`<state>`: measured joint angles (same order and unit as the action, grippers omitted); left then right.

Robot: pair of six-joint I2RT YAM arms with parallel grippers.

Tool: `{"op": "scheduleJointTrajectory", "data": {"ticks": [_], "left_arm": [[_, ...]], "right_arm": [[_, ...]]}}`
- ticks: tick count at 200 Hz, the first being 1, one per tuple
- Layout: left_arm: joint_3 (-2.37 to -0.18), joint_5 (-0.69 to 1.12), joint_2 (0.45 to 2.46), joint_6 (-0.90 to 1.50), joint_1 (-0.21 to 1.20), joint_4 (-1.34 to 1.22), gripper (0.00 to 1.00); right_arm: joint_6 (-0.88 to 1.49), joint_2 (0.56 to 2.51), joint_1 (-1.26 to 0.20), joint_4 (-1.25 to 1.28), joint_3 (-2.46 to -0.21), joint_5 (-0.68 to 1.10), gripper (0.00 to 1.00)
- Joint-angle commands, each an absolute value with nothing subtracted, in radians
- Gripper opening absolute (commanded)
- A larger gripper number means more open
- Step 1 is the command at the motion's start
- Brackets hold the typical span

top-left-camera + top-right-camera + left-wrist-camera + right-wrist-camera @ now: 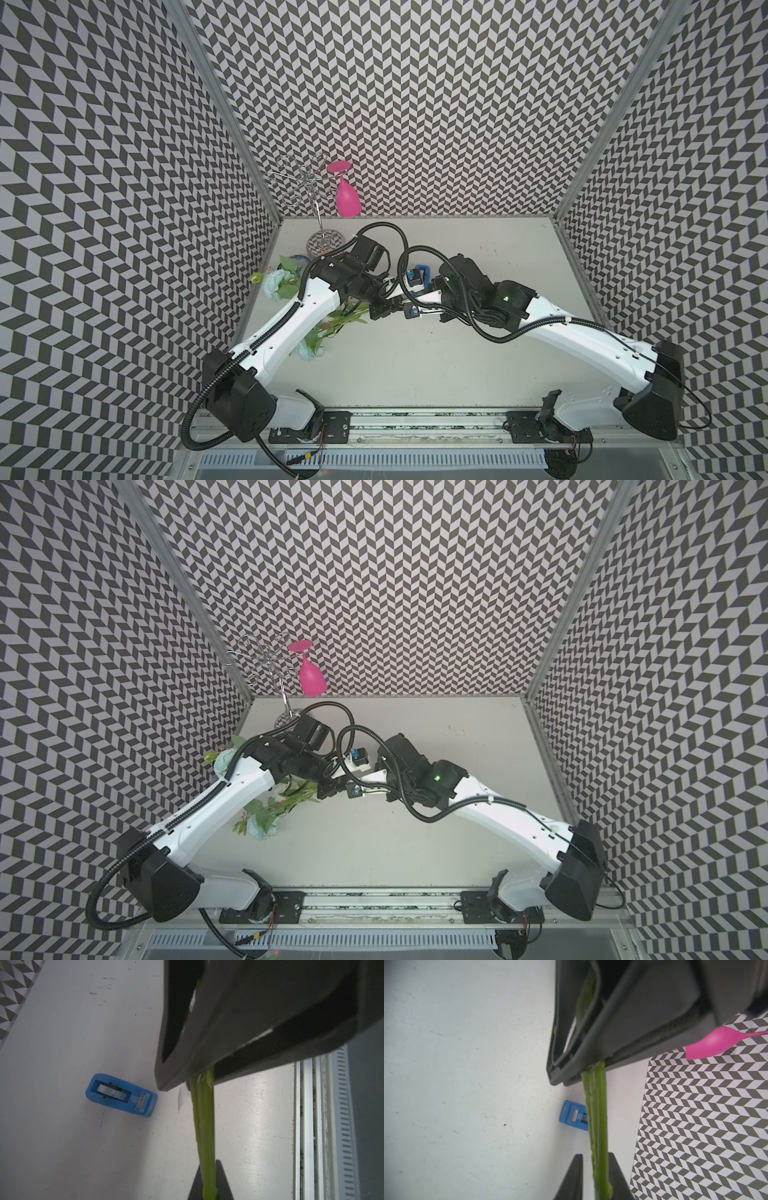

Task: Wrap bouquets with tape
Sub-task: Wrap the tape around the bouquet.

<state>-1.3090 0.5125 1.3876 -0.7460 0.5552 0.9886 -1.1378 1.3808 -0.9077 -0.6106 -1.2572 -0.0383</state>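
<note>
The bouquets (328, 328) lie at the table's (457, 357) left with stems raised, the left gripper (207, 1184) clenched on them mid-table, the right gripper (593, 1180) loosely astride them, and the tape (121, 1095) standing just behind.

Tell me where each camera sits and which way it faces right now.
Top views: high over the arm bases, looking down on the table; both arms show whole, with the bouquets.
Left wrist: on the left arm, looking past its own fingers, shut on the stems, at the right gripper.
Right wrist: on the right arm, looking past its own fingers, loose around the stems, at the left gripper.
Shared: both wrist views show the stems and the blue tape dispenser.
</note>
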Motion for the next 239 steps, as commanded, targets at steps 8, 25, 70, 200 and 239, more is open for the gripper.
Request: {"op": "scheduleJointTrajectory", "data": {"ticks": [8,25,70,200,239], "left_arm": [[-1.312,0.509,1.379,-0.752,0.549,0.979,0.0],[-1.314,0.517,1.379,-0.753,0.548,0.981,0.0],[-1.324,0.525,1.368,-0.756,0.548,0.985,0.0],[-1.459,0.774,1.416,-0.827,0.534,1.134,0.0],[-1.45,0.774,1.415,-0.83,0.534,1.13,0.0]], "right_arm": [[-1.103,1.245,-0.896,-0.535,-1.208,0.103,0.53],[-1.058,1.14,-0.896,-0.386,-1.116,0.095,0.77],[-0.641,0.769,-0.897,0.161,-0.705,0.24,0.73],[-0.074,0.942,-0.721,1.018,-0.303,0.429,0.69],[-0.086,1.061,-0.721,1.095,-0.366,0.52,0.68]]}}
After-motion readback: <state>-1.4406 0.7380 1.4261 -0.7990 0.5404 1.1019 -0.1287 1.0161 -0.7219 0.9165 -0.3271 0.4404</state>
